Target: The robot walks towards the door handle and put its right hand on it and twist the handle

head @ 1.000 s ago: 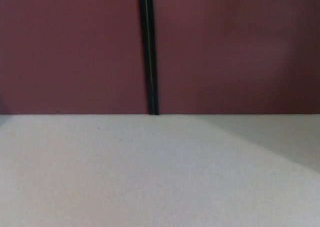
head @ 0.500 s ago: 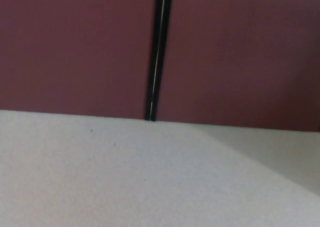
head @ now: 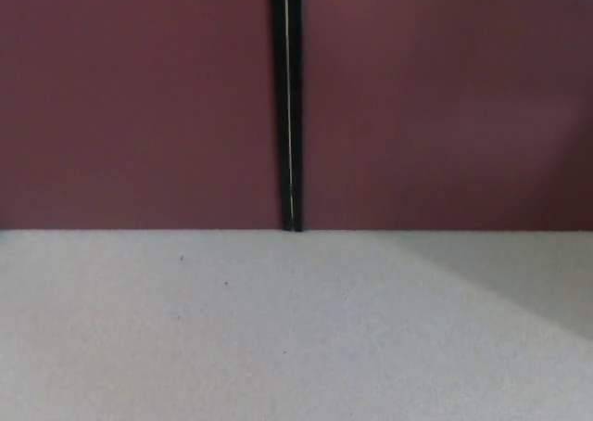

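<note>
The head view shows the lower part of a dark maroon double door, with the left leaf and the right leaf meeting at a narrow black vertical gap. A thin light line runs down that gap. No door handle appears in this picture. Neither of my hands nor any part of my arms is visible.
A pale grey speckled floor runs from the picture's bottom up to the door's foot. A darker shadow lies across the floor at the right, close to the door.
The whole picture has shifted and tilted with the camera: half a second ago it leaned, and now the gap stands upright again, slightly right of where it was a second ago.
</note>
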You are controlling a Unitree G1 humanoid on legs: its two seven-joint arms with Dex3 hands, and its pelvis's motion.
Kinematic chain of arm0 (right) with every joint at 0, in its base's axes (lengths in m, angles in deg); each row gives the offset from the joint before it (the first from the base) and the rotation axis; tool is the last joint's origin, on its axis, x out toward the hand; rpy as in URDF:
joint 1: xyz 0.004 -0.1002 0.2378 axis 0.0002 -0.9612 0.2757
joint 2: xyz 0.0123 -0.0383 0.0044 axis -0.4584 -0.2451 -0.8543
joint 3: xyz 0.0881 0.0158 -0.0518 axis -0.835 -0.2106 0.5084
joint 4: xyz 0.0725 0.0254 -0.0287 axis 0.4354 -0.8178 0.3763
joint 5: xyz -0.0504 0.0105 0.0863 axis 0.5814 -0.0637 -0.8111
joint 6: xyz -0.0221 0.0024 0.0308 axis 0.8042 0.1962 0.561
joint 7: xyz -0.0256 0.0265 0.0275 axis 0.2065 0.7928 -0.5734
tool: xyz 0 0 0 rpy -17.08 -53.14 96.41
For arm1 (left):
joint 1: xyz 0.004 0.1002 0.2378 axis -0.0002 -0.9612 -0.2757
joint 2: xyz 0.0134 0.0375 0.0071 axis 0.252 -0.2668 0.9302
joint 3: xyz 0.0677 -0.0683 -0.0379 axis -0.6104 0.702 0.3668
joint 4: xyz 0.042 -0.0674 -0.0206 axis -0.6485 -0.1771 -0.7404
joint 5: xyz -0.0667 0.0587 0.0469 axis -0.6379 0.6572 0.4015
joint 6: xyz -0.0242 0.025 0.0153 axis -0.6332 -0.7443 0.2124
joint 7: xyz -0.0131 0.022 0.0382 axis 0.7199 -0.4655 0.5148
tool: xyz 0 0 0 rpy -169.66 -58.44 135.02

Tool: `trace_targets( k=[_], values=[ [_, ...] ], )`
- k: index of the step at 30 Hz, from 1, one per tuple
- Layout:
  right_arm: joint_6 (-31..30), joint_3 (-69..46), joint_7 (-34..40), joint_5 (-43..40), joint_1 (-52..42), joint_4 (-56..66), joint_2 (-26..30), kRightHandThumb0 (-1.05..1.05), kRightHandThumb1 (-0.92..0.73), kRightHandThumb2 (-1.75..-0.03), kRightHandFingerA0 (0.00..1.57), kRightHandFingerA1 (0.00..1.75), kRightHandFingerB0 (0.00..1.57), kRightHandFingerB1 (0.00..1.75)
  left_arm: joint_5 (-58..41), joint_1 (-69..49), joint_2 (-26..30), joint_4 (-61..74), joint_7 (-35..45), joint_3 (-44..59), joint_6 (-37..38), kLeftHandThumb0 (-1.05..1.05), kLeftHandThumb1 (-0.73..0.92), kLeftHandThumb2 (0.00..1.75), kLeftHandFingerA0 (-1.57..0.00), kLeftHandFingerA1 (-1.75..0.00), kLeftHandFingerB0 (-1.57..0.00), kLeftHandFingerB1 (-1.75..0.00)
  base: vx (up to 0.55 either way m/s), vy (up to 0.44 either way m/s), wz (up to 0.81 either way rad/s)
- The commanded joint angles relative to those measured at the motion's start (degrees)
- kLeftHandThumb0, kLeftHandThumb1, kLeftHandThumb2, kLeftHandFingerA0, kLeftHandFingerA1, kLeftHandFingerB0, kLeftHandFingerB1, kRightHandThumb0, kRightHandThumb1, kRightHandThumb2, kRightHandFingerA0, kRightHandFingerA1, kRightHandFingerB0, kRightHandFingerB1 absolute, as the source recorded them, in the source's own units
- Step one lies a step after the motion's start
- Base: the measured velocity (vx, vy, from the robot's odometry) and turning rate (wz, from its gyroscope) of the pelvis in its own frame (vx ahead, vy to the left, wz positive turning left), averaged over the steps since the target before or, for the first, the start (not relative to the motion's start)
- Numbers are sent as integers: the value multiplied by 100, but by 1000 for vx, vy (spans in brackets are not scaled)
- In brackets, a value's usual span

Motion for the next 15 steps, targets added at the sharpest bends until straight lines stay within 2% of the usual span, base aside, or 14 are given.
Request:
trace_targets(
  k=[1, 15],
  values=[
    [-31, 3, -34, -31, -92, -21, -10, -20, -61, -58, 82, 51, 63, 44, 138, -104, 22, -19, 10, -105, 43, -24, 57, 58, -71, -53, -45, -38, 137, 38, -5],
    [-80, -72, -75, -97, -16, -14, -48, -20, -61, -58, 82, 51, 63, 44, 162, -114, 62, -27, 3, -201, 113, -28, 57, 58, -66, -49, -46, -39, 188, 76, 4]
  ],
)
